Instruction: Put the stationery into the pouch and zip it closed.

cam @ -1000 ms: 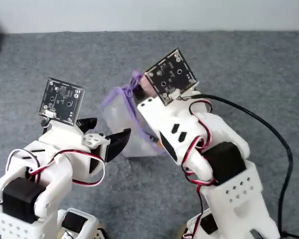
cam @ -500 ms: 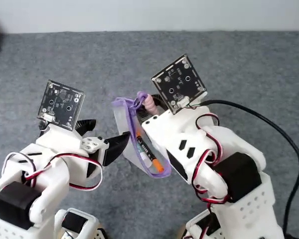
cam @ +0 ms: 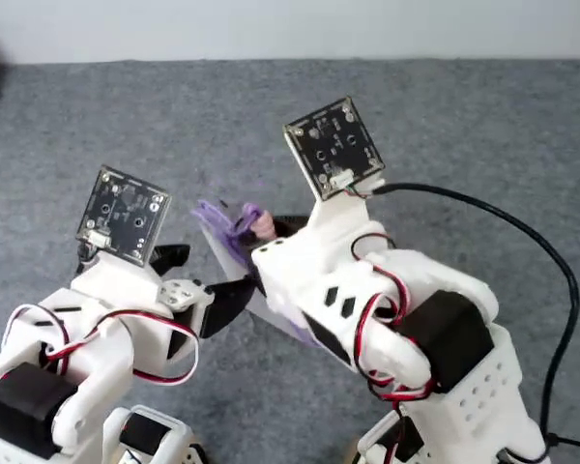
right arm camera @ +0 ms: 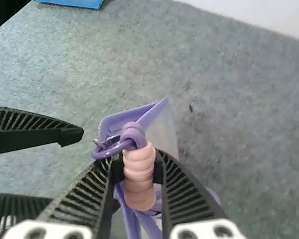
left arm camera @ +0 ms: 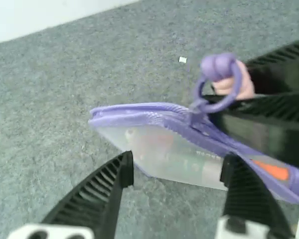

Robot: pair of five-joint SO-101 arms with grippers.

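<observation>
**Change since half a second ago, high view:** the pouch has swung from a steep tilt with its orange contents exposed to a flatter lie. It has shifted toward 9 o'clock, closer to the left arm. The right arm's camera board has moved toward 11 o'clock.

**Left end effector** (left arm camera: 178, 162): fingers spread wide apart, holding nothing. The pouch corner lies just beyond the fingertips, at about 1 o'clock of them in the high view.

**Right end effector** (right arm camera: 137, 164): fingers clamped on the pink ribbed pull charm (right arm camera: 138, 174). The pouch body hangs from it, extending toward 5 o'clock in the high view.

**Translucent soft plastic pouch with purple zip trim** (left arm camera: 164, 154): lifted off the grey carpeted surface (cam: 464, 126), between the two arms. A purple cord loop (right arm camera: 132, 137) ties the charm to the zip. An orange stationery item (left arm camera: 269, 169) shows through the wall. Whether the zip is fully drawn cannot be told.
</observation>
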